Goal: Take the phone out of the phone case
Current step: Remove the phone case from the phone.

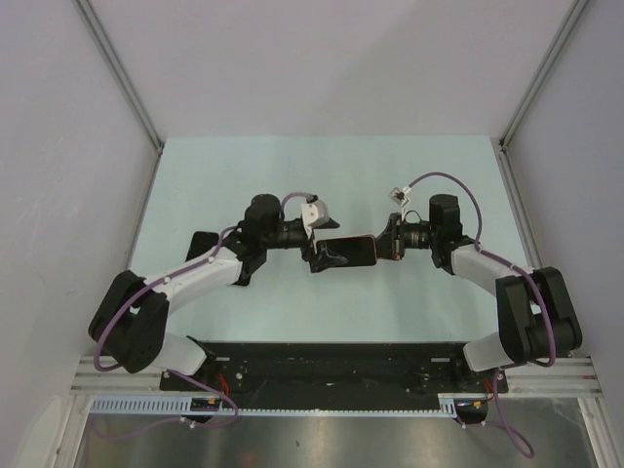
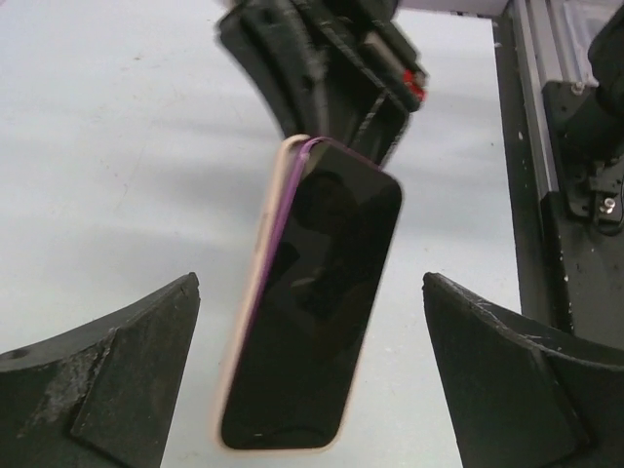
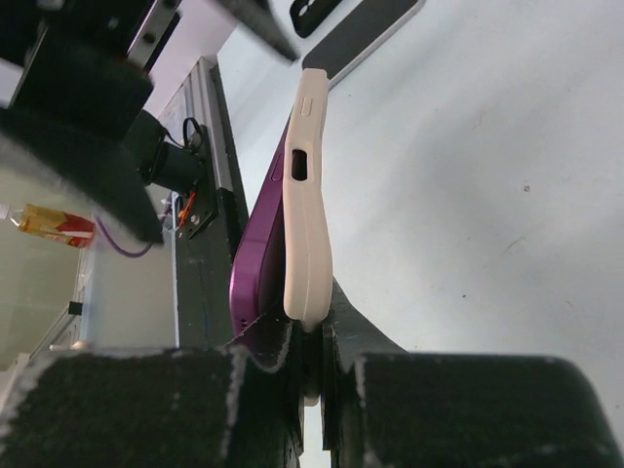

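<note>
Left wrist view is showing the left tool [image 2: 307, 302] gaping wide, its fingers [image 2: 127, 370] flanking the phone [image 2: 327, 322] at its free end without touching it. The right tool [image 3: 310, 341] is clamping the other end, holding the phone and the cream phone case [image 3: 307, 195] in the air over the middle of the table [image 1: 244, 175]. One purple edge is peeling clear of the case. The left tool should probably be closing on the phone body alone, avoiding the case lip, then drawing it out straight and steadily.
</note>
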Available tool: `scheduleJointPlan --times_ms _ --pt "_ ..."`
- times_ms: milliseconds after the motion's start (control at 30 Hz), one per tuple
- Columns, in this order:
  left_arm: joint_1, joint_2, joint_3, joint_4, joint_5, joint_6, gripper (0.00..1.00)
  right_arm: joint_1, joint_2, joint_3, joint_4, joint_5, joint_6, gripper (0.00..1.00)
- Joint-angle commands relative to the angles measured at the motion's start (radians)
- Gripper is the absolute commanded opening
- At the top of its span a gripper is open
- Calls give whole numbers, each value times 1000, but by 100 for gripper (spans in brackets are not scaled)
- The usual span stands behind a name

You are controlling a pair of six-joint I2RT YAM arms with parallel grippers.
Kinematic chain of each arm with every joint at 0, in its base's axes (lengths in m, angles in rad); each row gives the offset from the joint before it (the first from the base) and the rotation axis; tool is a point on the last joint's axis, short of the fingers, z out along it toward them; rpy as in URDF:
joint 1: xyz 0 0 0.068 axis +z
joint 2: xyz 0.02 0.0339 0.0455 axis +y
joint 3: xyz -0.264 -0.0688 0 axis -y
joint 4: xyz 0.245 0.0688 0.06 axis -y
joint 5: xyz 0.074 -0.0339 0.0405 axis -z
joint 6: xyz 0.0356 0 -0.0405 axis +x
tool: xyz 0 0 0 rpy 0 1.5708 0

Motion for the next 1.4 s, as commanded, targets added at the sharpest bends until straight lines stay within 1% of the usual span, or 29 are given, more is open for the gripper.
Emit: scheduleJointPlan --times_ms 0,100,233,433,1000,1367 --pt "-69 -51 52 -96 -91 237 100 2 19 61 -12 10 13 0" --pt "-77 -45 68 -120 -103 264 100 2 26 66 -27 14 11 0" --pt "-115 -44 65 -163 -134 362 100 10 43 75 -40 16 26 0" --pt "-184 -35 65 -193 -241 448 100 39 80 86 -52 14 49 0" --pt "-262 45 86 -193 -318 435 100 56 81 97 -70 16 56 0" --pt "-274 76 103 -193 -359 407 100 57 72 97 -75 8 54 0"
